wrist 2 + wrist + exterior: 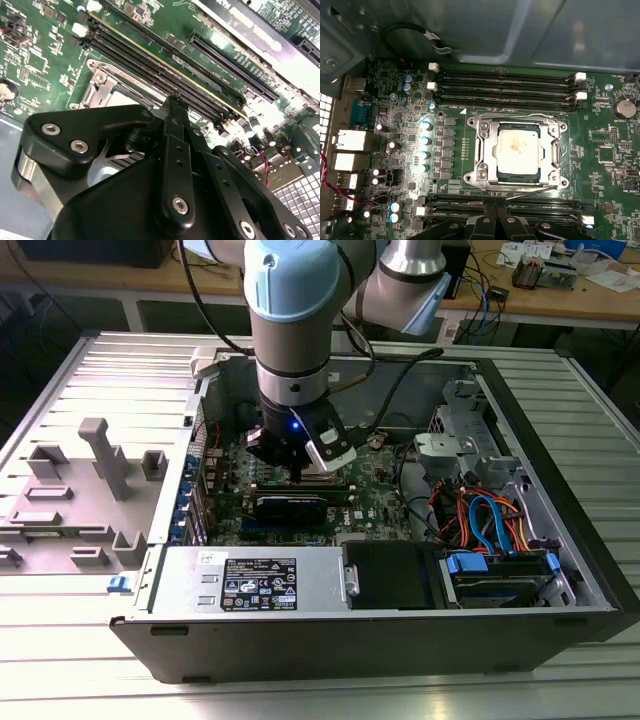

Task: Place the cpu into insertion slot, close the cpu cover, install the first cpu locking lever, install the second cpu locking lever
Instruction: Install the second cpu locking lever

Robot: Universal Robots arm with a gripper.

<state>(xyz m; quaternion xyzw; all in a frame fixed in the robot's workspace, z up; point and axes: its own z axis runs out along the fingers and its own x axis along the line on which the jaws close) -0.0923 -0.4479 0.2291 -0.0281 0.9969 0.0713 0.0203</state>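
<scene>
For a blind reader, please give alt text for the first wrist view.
The cpu sits in the insertion slot on the green motherboard, with the cpu cover closed around it. Black memory slots run on both sides.

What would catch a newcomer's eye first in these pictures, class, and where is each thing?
In the exterior view, the big pale blue robot arm reaches down into an open computer case, its gripper low over the green motherboard. In the first wrist view, the cpu lies in the insertion slot with the silver cpu cover closed around it, between rows of black memory slots.
</scene>
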